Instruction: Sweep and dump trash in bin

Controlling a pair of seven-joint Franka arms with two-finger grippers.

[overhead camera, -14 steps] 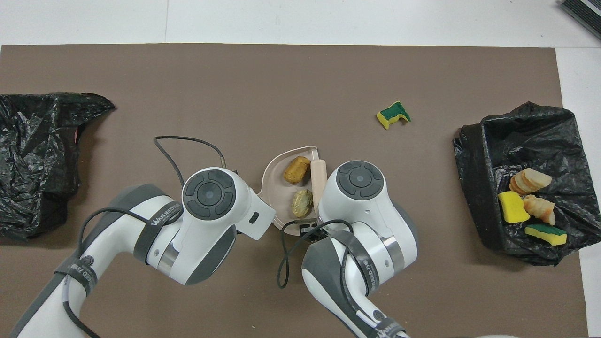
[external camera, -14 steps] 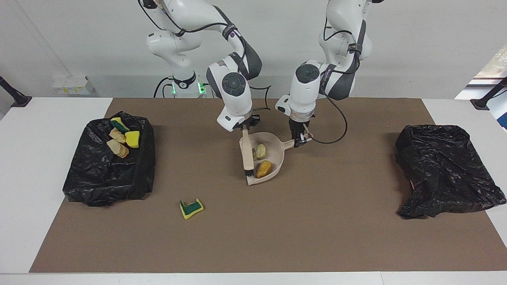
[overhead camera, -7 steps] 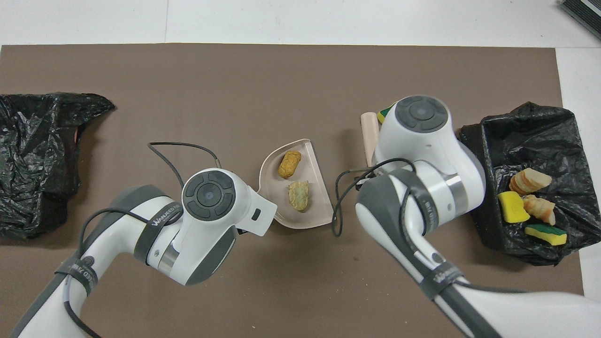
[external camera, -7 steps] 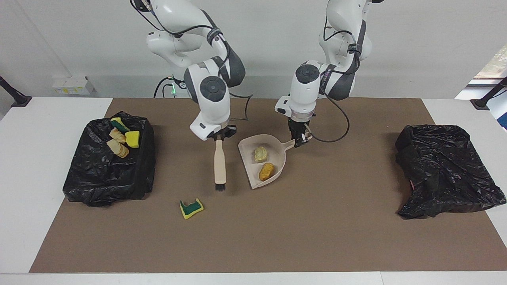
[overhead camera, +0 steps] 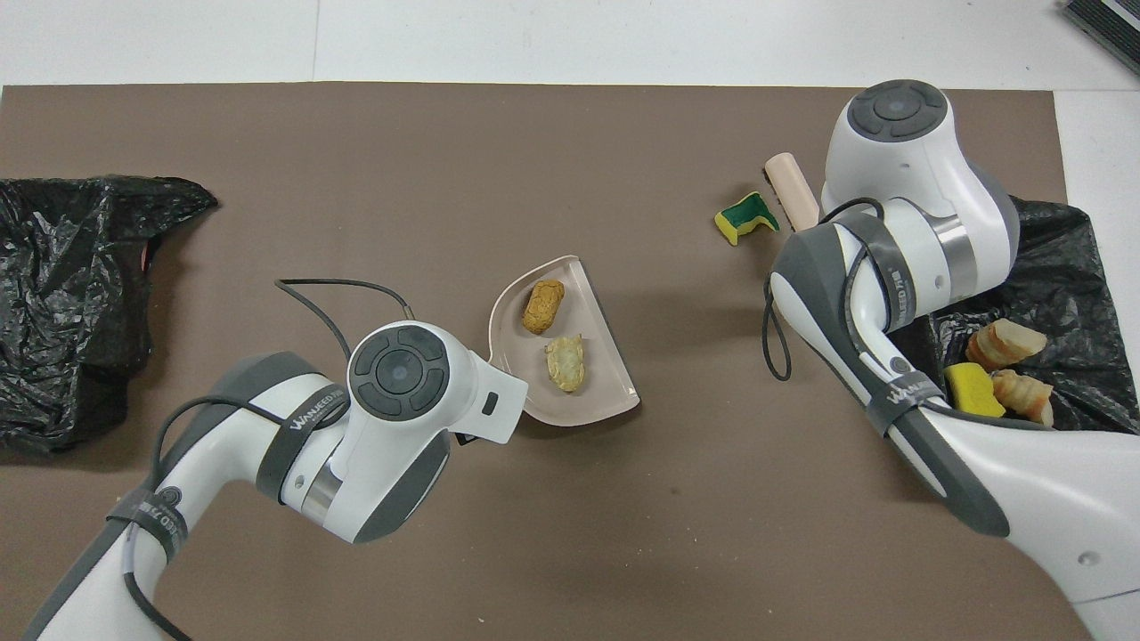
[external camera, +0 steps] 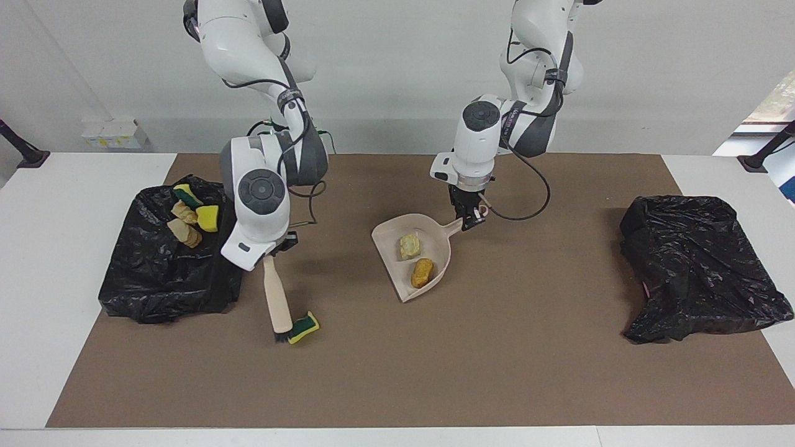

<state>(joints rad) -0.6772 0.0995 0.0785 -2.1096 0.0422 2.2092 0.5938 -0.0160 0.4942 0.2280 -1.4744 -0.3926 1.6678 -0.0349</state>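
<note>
My right gripper (external camera: 274,251) is shut on the beige brush (external camera: 277,300) (overhead camera: 793,189), whose bristles are down on the mat, beside a yellow-and-green sponge piece of trash (external camera: 303,328) (overhead camera: 746,216). That sponge lies by the corner of the black-lined bin (external camera: 163,273) (overhead camera: 1060,258) that is farther from the robots. My left gripper (external camera: 468,220) is shut on the handle of the beige dustpan (external camera: 388,239) (overhead camera: 606,383) at the middle of the mat. A pale yellow scrap (external camera: 408,245) (overhead camera: 565,363) and an orange-brown lump (external camera: 422,272) (overhead camera: 542,305) lie in the pan.
Several scraps (external camera: 189,217) (overhead camera: 993,369) lie in the bin at the right arm's end. A crumpled black bag (external camera: 695,267) (overhead camera: 62,294) sits at the left arm's end. Brown mat (external camera: 497,360) covers the table.
My right arm has carried the brush out of the dustpan and toward the bin, down to the sponge piece. The left gripper and dustpan have shifted only slightly.
</note>
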